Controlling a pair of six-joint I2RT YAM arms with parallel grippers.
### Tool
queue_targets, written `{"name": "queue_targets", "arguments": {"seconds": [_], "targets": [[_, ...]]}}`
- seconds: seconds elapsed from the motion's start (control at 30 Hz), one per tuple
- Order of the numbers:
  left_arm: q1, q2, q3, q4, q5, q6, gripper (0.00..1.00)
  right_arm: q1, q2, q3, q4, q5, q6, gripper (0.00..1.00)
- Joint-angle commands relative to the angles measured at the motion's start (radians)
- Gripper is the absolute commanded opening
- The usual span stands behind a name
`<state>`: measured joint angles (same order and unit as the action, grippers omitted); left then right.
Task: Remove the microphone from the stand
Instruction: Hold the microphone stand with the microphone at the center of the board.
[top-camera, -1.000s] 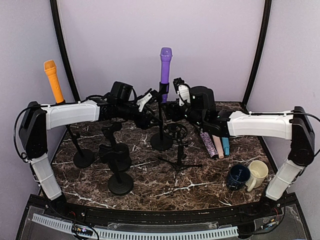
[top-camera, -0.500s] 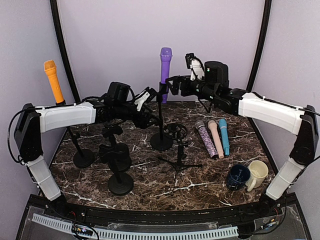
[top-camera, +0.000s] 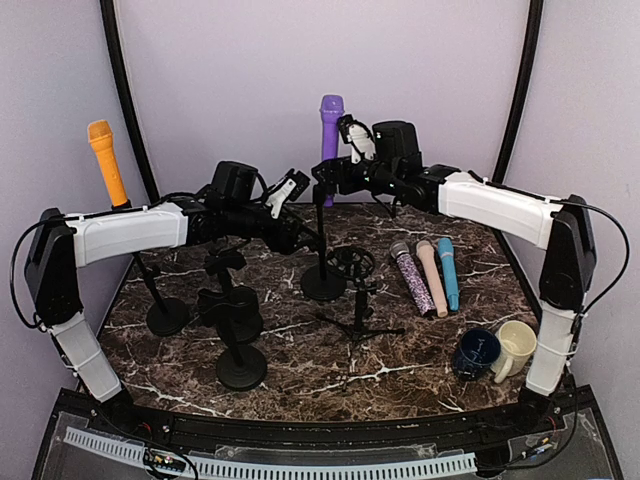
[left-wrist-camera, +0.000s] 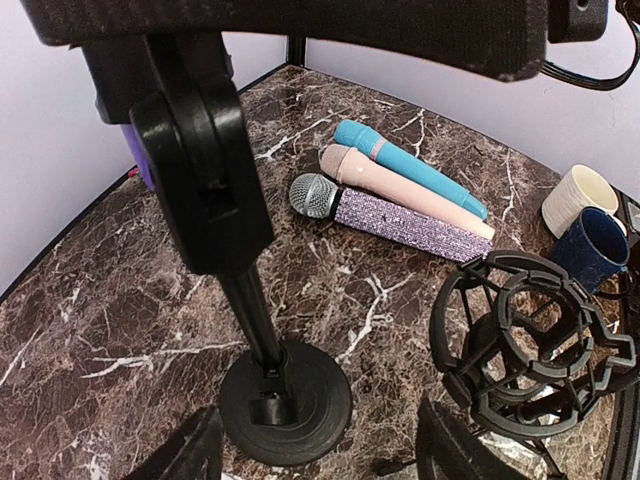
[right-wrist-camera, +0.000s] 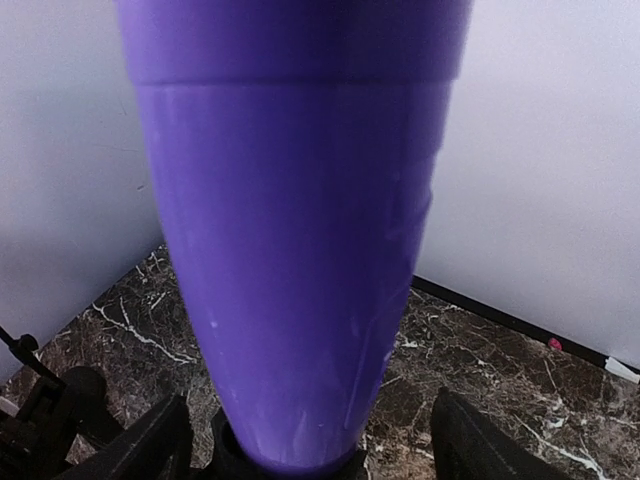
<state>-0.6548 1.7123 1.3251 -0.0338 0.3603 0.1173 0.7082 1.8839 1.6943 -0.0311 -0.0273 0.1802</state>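
A purple microphone (top-camera: 331, 125) stands upright in the black clip of a stand (top-camera: 322, 280) at the back middle of the table. My right gripper (top-camera: 328, 178) is open, with one finger on each side of the microphone's tapered handle (right-wrist-camera: 300, 250) just above the clip; gaps show on both sides. My left gripper (top-camera: 303, 238) is lower, at the stand's pole (left-wrist-camera: 250, 315), and is open. Its dark fingertips (left-wrist-camera: 190, 455) are well above the round base (left-wrist-camera: 285, 400).
An orange microphone (top-camera: 106, 160) stands on a stand at the far left. Two empty stands (top-camera: 240, 368) are at the front left, and a shock mount (top-camera: 352, 264) on a tripod is beside the purple one. Three microphones (top-camera: 432, 276) lie at the right, near two cups (top-camera: 500, 350).
My right arm rose a little, shifted a short way, and now has its jaws around the purple microphone's handle. The left gripper has barely moved.
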Motion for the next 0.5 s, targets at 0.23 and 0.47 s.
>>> {"name": "queue_targets", "arguments": {"seconds": [0.23, 0.47], "targets": [[-0.001, -0.030, 0.081, -0.061, -0.004, -0.004, 0.67, -0.004, -0.026, 0.001, 0.026, 0.024, -0.019, 0.47], [-0.001, 0.009, 0.132, -0.088, -0.013, 0.030, 0.68, -0.004, -0.080, -0.057, 0.086, 0.110, 0.000, 0.28]]}}
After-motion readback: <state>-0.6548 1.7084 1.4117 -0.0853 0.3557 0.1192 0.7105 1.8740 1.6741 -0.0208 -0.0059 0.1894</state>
